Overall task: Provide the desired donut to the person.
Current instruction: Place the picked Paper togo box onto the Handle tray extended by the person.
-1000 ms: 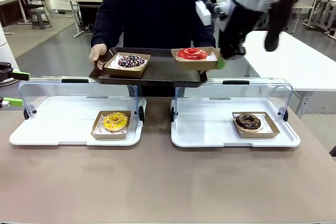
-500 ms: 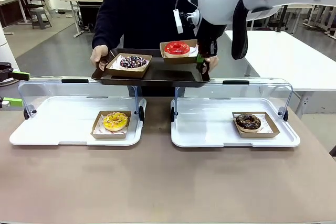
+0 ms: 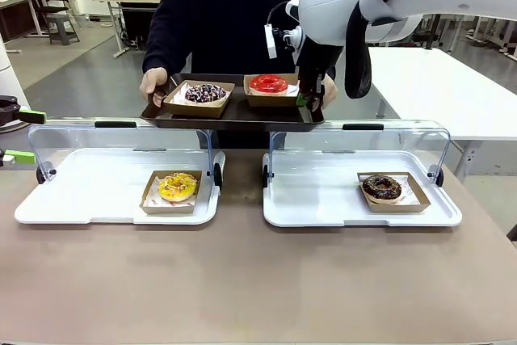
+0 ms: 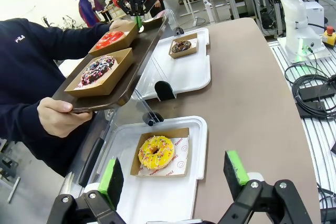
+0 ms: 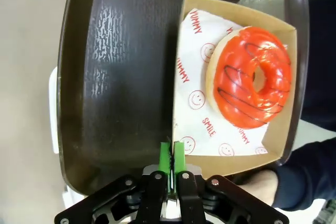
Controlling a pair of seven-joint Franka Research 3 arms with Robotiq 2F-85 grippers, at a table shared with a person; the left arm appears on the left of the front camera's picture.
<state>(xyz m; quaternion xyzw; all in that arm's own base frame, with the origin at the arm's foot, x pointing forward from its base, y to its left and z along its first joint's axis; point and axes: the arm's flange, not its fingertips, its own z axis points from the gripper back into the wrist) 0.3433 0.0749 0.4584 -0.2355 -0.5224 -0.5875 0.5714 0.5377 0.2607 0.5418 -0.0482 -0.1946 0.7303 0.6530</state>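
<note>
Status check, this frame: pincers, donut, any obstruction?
Left pincer open. Right pincer pinching edge of brown cardboard box with red-glazed donut, box resting on person's dark tray. Person's hand close beside.

A robotics lab: white worktables [image 3: 452,86], another robot arm [image 4: 294,3] and floor cables [image 4: 315,93] fill the room.

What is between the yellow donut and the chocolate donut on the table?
In the front view, between the yellow donut and the chocolate donut lie the white trays' inner edges, a black hinge on each, and a strip of brown table.
</note>
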